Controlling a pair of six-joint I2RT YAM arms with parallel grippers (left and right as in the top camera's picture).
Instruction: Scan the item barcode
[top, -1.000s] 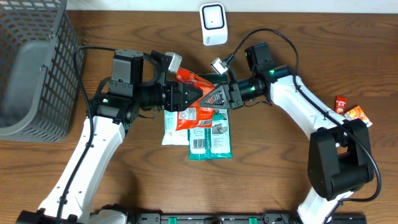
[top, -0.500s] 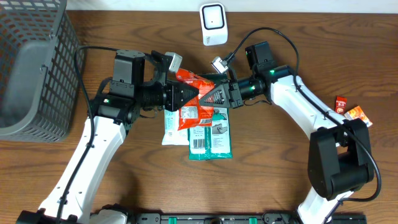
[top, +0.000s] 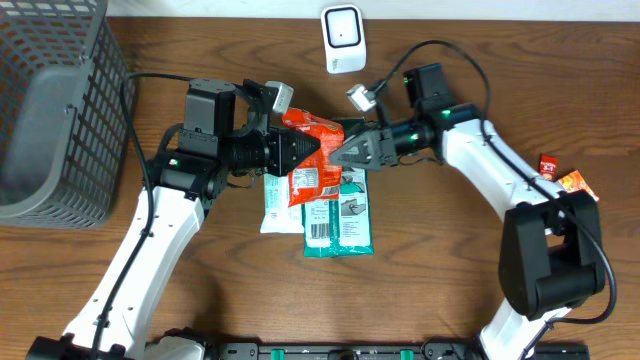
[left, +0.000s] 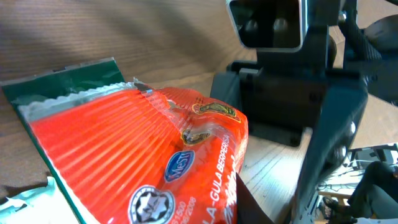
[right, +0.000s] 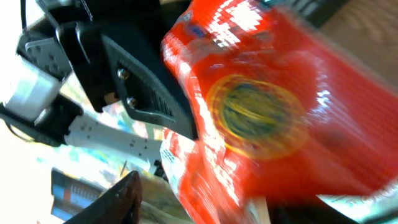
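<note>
Overhead: we see left jaws pinched narrow on the left edge of the red packet (top: 313, 165), holding it up off the tabletop (top: 450, 290). Opposite them, right jaws spread, tips just beside the packet's right edge; we can't tell if they touch it. Below both jaws, teal packets (top: 345, 220) lie flat. Beyond the jaws, white scanner (top: 342, 38) at the far edge, well apart from the packet. Far out on the left jaws' side: basket (top: 40, 60).

Left wrist: red packet (left: 143, 155) fills the frame right in front of the jaws, print facing the camera. The right arm's black housing (left: 292, 106) is just past it.

Right wrist: blurred. Packet (right: 261, 112) sits ahead of the spread jaws, one finger (right: 121, 199) low left, clear of it.
</note>
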